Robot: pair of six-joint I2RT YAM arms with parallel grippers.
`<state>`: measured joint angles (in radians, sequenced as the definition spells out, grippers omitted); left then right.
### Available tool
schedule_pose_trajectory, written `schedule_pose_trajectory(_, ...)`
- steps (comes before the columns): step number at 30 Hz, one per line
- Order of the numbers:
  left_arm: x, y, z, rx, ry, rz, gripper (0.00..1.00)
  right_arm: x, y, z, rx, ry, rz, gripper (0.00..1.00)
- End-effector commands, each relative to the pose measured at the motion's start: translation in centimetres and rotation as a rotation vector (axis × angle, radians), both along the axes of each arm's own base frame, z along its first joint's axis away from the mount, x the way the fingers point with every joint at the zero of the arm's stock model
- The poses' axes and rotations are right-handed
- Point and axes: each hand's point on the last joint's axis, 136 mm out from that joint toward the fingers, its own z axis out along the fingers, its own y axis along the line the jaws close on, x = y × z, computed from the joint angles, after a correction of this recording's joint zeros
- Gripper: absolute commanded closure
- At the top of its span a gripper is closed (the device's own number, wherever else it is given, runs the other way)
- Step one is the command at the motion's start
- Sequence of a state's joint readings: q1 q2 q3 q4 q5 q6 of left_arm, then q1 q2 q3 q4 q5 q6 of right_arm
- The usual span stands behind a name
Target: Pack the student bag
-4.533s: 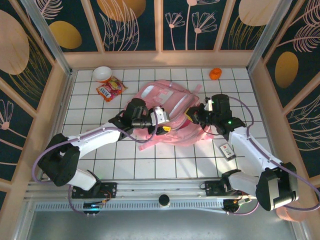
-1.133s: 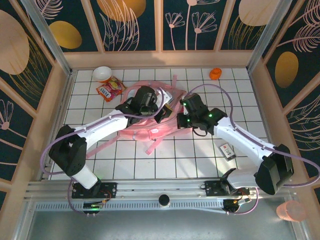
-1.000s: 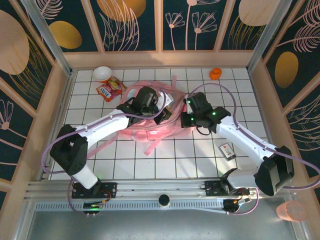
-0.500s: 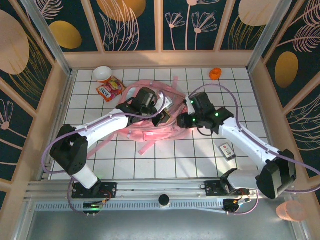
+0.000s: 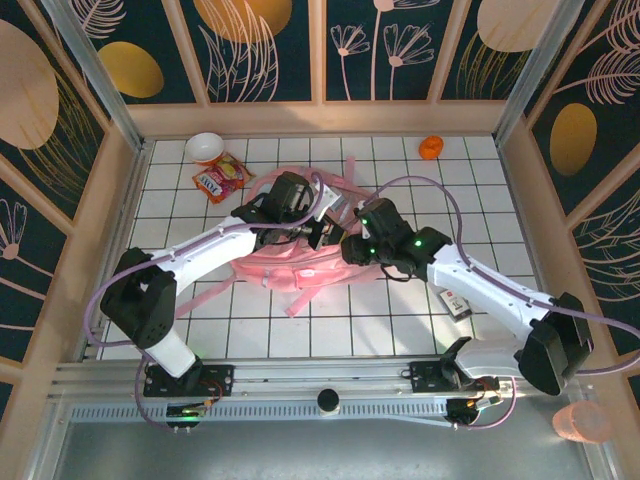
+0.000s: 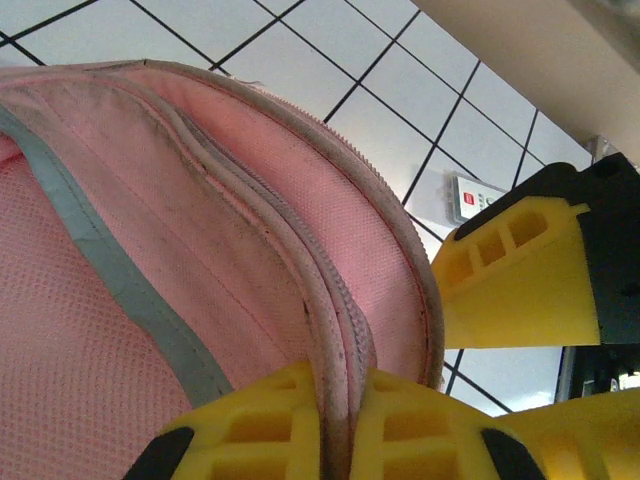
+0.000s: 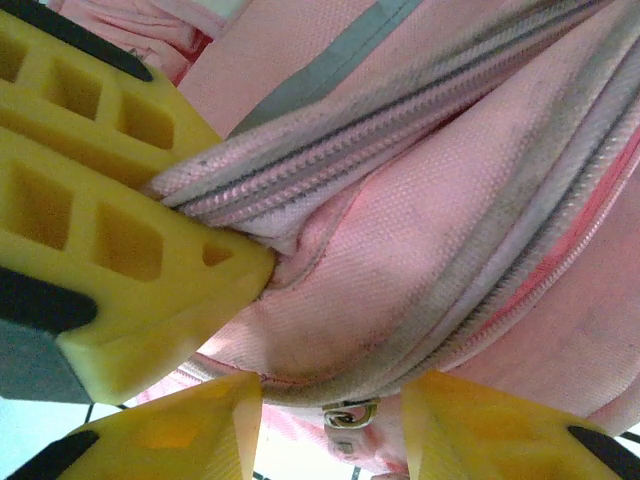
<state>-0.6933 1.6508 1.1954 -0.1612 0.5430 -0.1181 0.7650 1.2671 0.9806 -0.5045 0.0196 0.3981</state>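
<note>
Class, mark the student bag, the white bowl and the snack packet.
student bag [image 5: 290, 262], top external view, lower pink panel.
white bowl [image 5: 205, 148], top external view, its middle.
snack packet [image 5: 221, 180], top external view, red wrapper's middle.

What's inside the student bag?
The student bag is bunched; its pink fabric and zipper rim, pinched by the left tool, cover the interior. No contents visible.

I see the student bag [image 5: 288, 262], soft pink fabric, bunched into a crumpled heap around the middle of the white tiled table [image 5: 400, 320], a little toward the far side. Loose pink straps trail off to the near left and near side, and one pokes out at the far side. Up close, pink mesh carries a grey stripe beside curved, grubby zip lines.
</note>
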Motion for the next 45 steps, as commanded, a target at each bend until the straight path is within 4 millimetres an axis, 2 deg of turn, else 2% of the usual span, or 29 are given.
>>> schedule_pose_trajectory(1,-0.1,-1.4,3.3,-0.104,0.013,-0.042,1.00,0.6,-0.3,-0.6,-0.042,-0.042,-0.006,0.59)
schedule_pose_trajectory(9,1.4,-0.3,2.8,-0.103,0.042,0.006,1.00,-1.5,-1.0,1.7,0.038,-0.082,0.039,0.57)
schedule_pose_trajectory(12,1.5,-0.1,2.9,-0.112,0.044,0.006,1.00,-2.2,-1.8,1.1,0.027,-0.070,0.039,0.57)
schedule_pose_trajectory(15,1.6,-0.1,3.0,-0.118,0.048,0.002,1.00,-2.9,-1.6,-0.2,0.007,-0.014,0.064,0.58)
schedule_pose_trajectory(21,1.6,-0.2,3.2,-0.125,0.052,-0.005,1.00,-2.0,-0.3,-0.6,-0.009,-0.019,0.092,0.58)
schedule_pose_trajectory(25,1.6,-0.2,3.5,-0.130,0.045,-0.009,1.00,-1.1,0.0,-1.1,-0.040,-0.026,0.086,0.58)
schedule_pose_trajectory(30,1.6,-0.2,3.5,-0.132,0.046,-0.013,1.00,0.6,-0.4,-0.6,-0.075,-0.074,0.017,0.58)
schedule_pose_trajectory(37,1.5,-0.1,3.1,-0.119,0.047,-0.010,1.00,1.5,-2.1,0.6,-0.142,-0.101,-0.067,0.70)
schedule_pose_trajectory(39,1.5,-0.1,3.0,-0.118,0.050,-0.011,1.00,1.7,-2.5,1.0,-0.155,-0.107,-0.091,0.70)
schedule_pose_trajectory(41,1.6,-0.1,3.1,-0.121,0.048,-0.012,1.00,1.8,-2.5,1.1,-0.156,-0.110,-0.089,0.69)
schedule_pose_trajectory(45,1.6,-0.2,3.2,-0.124,0.048,-0.016,1.00,1.5,-1.2,0.6,-0.109,-0.093,-0.041,0.77)
